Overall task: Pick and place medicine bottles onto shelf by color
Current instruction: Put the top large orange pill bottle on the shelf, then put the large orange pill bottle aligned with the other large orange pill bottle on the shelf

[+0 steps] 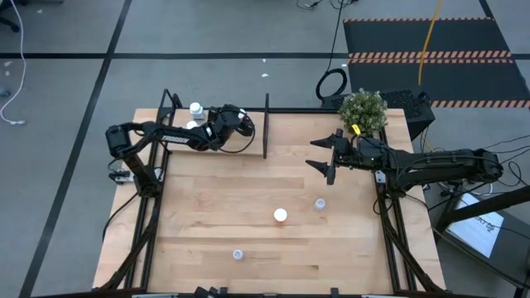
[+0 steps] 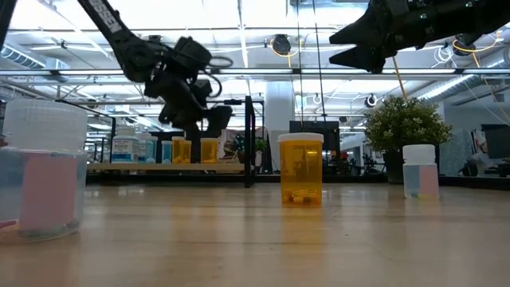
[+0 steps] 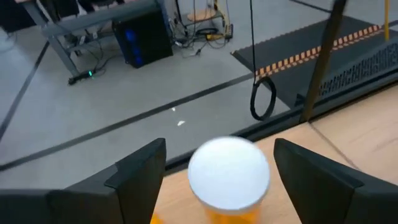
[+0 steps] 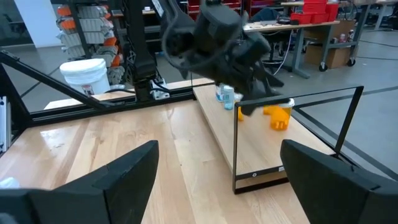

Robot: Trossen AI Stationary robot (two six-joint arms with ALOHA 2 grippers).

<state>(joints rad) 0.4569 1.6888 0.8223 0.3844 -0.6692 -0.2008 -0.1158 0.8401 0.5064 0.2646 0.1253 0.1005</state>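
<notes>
A: Left claw (image 3: 214, 171)?
B: Spread wide around a round white-capped orange bottle (image 3: 228, 177) over the plank shelf (image 1: 217, 124), far-left table corner.
A: Right claw (image 1: 325, 155)?
B: Released, empty, near right edge.

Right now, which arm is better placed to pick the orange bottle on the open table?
The right gripper: open and free, nearer the orange bottle. The left gripper is over the shelf.

Non-task items around the wooden surface (image 1: 224, 207)

A potted plant (image 1: 363, 110) was seen at the surface's far right corner; a striped floor mat (image 1: 431, 41) and a coiled black cable (image 1: 332, 84) were seen on the floor beyond, and a white bucket (image 4: 84, 76) in the room.
</notes>
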